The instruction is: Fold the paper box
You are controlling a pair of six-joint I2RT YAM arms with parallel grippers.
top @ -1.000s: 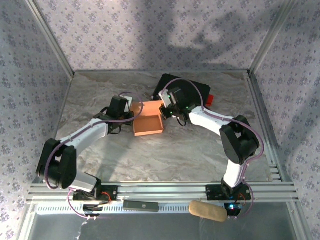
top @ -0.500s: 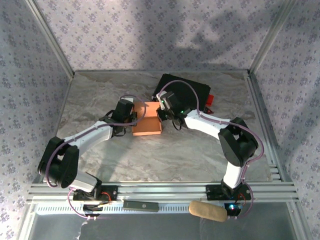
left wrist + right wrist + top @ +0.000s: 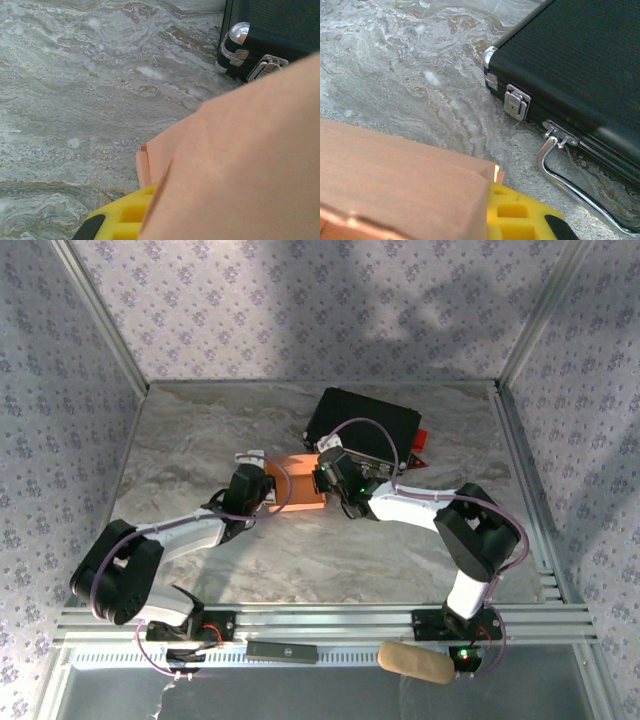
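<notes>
**Marble tabletop, pink box caught between two pincers**

Grey-veined marble table (image 3: 200, 430) is lying bare and wide on the outer side of the left pincer (image 3: 268, 490), giving free room there until the wallpapered panels (image 3: 60, 390) are closing it in. That pincer is pressing against the paper box (image 3: 298, 495), which is sitting directly between both pincers and touching each. From the left wrist, one yellow finger (image 3: 120, 222) is showing under the box's pink cardboard. The sheet is hiding the other finger, so I cannot tell whether this pincer is apart or clamped. The right pincer (image 3: 322, 480) is meeting the box's opposite side. Its wrist view is showing one yellow finger (image 3: 520, 215) tucked against the cardboard with the rest cut off, so its state is equally unclear. Just beyond the right pincer a black case (image 3: 365, 425) is lying, its metal latch (image 3: 516, 102) facing the box and narrowing the room there.
</notes>
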